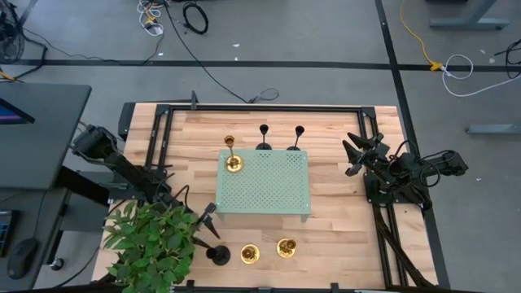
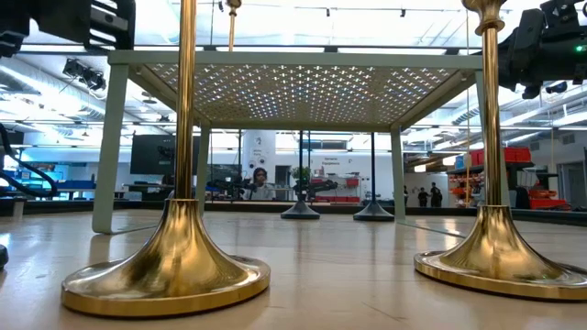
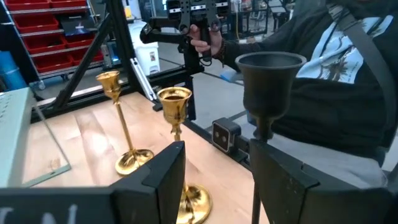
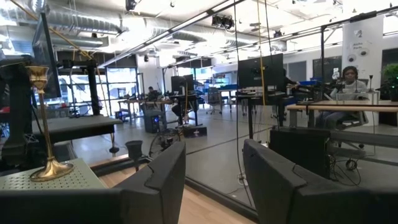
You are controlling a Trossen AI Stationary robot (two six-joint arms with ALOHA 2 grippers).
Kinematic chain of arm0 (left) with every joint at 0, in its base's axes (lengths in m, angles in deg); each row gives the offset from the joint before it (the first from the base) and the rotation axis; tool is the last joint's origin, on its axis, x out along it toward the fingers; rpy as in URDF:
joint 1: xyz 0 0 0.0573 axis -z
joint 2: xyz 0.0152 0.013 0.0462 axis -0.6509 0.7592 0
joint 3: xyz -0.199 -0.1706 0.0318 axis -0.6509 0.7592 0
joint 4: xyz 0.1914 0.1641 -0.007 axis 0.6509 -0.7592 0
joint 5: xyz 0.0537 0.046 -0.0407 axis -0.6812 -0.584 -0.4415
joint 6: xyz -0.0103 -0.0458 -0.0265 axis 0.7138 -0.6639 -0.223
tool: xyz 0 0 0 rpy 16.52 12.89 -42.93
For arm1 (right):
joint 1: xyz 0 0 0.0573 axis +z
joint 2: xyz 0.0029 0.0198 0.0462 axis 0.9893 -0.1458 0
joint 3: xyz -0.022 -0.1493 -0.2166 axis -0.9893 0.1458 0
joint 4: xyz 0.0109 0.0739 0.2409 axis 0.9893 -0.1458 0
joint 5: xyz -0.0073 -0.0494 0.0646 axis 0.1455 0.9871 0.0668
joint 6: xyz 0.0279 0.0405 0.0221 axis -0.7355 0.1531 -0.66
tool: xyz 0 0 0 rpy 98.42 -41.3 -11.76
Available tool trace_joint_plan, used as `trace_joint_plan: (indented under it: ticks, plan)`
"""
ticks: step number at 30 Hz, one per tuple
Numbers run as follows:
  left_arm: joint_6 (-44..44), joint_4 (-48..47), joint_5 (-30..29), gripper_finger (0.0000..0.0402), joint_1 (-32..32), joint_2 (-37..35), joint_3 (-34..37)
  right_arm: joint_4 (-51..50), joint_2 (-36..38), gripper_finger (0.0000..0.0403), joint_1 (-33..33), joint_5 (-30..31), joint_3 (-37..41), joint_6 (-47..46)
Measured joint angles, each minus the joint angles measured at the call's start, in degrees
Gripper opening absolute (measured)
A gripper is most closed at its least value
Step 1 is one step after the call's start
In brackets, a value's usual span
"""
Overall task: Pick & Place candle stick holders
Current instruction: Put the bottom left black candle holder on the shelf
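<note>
Black candle stick holder [image 3: 267, 93] stands just ahead of the spread left tool [image 3: 214, 174]; right tool [image 4: 214, 174] gapes empty.

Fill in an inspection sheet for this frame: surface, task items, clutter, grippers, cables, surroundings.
Surface: wooden table with a pale green perforated tray at its centre.
Task items: one gold holder stands on the tray's corner; two black holders stand just beyond the tray's far edge; two gold holders and a third black holder stand at the near edge.
Clutter: a leafy green plant at the near left corner.
Grippers: left gripper open, close beside the near black holder; right gripper open, waiting at the right side.
Cables: loose cables on the floor beyond the table.
Surroundings: people seated at desks in the background.
</note>
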Motion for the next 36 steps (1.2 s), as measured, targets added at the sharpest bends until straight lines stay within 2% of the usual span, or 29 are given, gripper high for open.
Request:
trace_joint_plan:
  ticks: [6, 12, 36]
  plan:
    - [-0.04, -0.21, 1.47, 0.0181, 0.0, 0.84, -0.43, -0.01, 0.01, 0.0162, 0.02, -0.01, 0.0, 0.0]
    - [-0.52, -0.56, 5.38, 0.0181, 0.05, 0.84, -0.41, -0.02, 0.0, 0.0162, 0.01, -0.02, 0.0, 0.0]
    - [0.3, 0.12, 6.08, 0.0181, 0.48, 1.08, -1.0, 0.0, 0.01, 0.0162, 0.02, -0.02, 0.0, 0.0]
